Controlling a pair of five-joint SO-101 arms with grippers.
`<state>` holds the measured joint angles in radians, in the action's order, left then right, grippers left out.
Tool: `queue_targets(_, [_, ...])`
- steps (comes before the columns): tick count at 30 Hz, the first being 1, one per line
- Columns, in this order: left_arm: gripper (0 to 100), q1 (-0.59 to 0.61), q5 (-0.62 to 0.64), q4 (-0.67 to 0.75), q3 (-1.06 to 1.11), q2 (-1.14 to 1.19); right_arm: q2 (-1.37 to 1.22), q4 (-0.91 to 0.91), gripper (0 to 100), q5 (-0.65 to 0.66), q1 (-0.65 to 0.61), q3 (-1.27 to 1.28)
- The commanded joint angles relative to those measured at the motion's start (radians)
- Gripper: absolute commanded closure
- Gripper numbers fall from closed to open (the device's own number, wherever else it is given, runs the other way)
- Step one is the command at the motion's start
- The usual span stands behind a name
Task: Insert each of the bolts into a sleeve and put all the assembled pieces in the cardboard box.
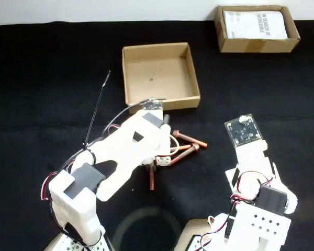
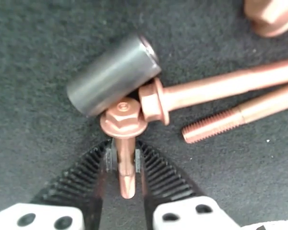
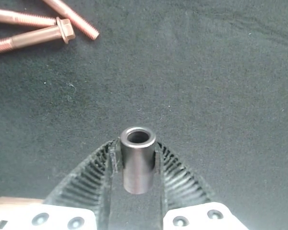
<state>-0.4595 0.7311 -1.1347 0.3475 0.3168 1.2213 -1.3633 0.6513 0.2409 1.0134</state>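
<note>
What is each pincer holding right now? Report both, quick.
Left pincer: closed on a copper bolt.
Right pincer: closed on a grey sleeve.

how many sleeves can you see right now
2. One sleeve is clamped in the right claw. The second sleeve lies on the black mat beside the head of the bolt held by the left claw. More may be hidden under the left arm.

Copper bolts point(image 1: 190, 139) were seen on the black table point(image 1: 42, 78), partly covered by the left arm point(image 1: 131, 149). An open cardboard box point(image 1: 159, 78) was set just beyond them. The right arm point(image 1: 251, 172) was positioned well apart.
</note>
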Motion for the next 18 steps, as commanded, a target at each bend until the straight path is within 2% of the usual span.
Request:
queue_targets(1, [97,0.064,-0.023,0.040,-0.008,0.018,0.010,0.015,99.1,0.014,0.007,-0.005])
queue_targets(3, [95,0.065,-0.058,0.040,-0.008,0.018,0.010,0.015,99.1,0.015,0.007,-0.007])
queue_targets(10, [76,0.070,-0.066,0.061,-0.008,0.018,0.010,0.015,99.1,0.032,0.005,-0.008])
queue_targets(18, [74,0.070,-0.068,0.176,0.004,0.019,0.010,0.015,99.1,0.055,0.010,-0.013])
